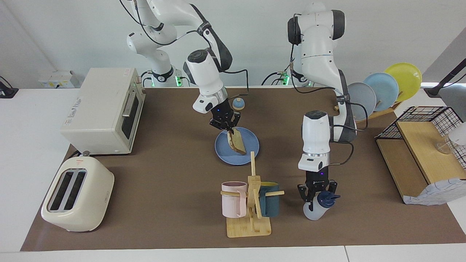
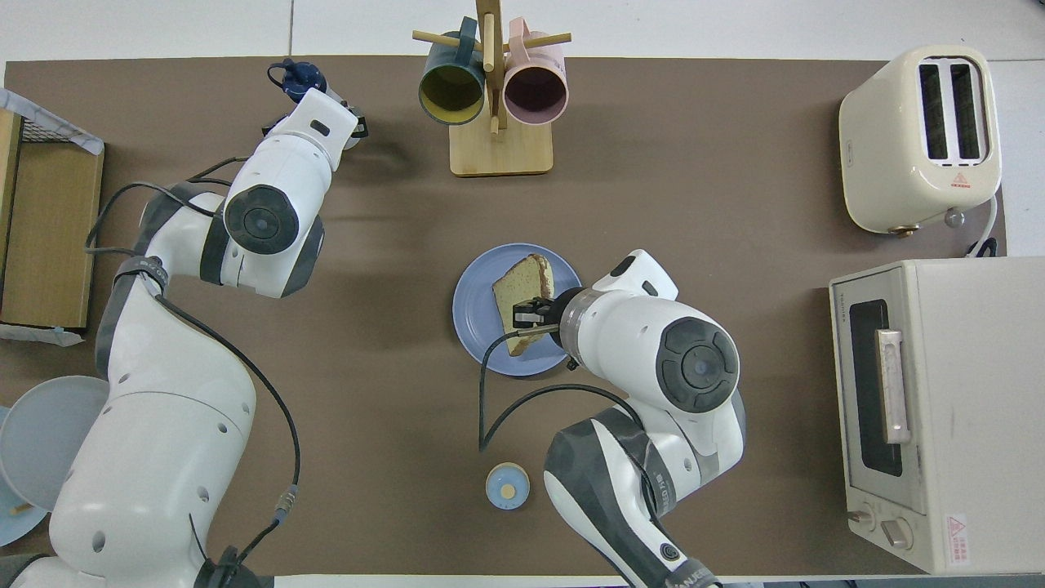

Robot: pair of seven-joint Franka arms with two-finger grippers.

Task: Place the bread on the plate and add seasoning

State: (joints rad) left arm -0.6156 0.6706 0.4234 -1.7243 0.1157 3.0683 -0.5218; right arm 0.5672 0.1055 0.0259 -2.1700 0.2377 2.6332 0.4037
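Note:
The bread (image 1: 238,142) leans at a slant with its lower edge on the blue plate (image 1: 224,152) in the middle of the table. My right gripper (image 1: 230,133) is shut on the bread's upper corner. From overhead, the bread (image 2: 522,290) shows its tan face over the plate (image 2: 473,314), and the right gripper (image 2: 529,315) pinches its edge. The seasoning (image 1: 314,211), a white bottle with a navy cap, stands slightly tilted beside the mug stand. My left gripper (image 1: 316,195) comes down at a slant and is closing on its upper part. Overhead, only the cap of the seasoning (image 2: 295,80) shows past the wrist.
A wooden mug stand (image 1: 251,218) with a pink and a teal mug stands next to the bottle. A toaster oven (image 1: 105,109) and a toaster (image 1: 76,194) fill the right arm's end. A plate rack (image 1: 382,91) and a wire shelf (image 1: 418,160) fill the left arm's end. A blue-domed knob (image 1: 238,104) sits near the robots.

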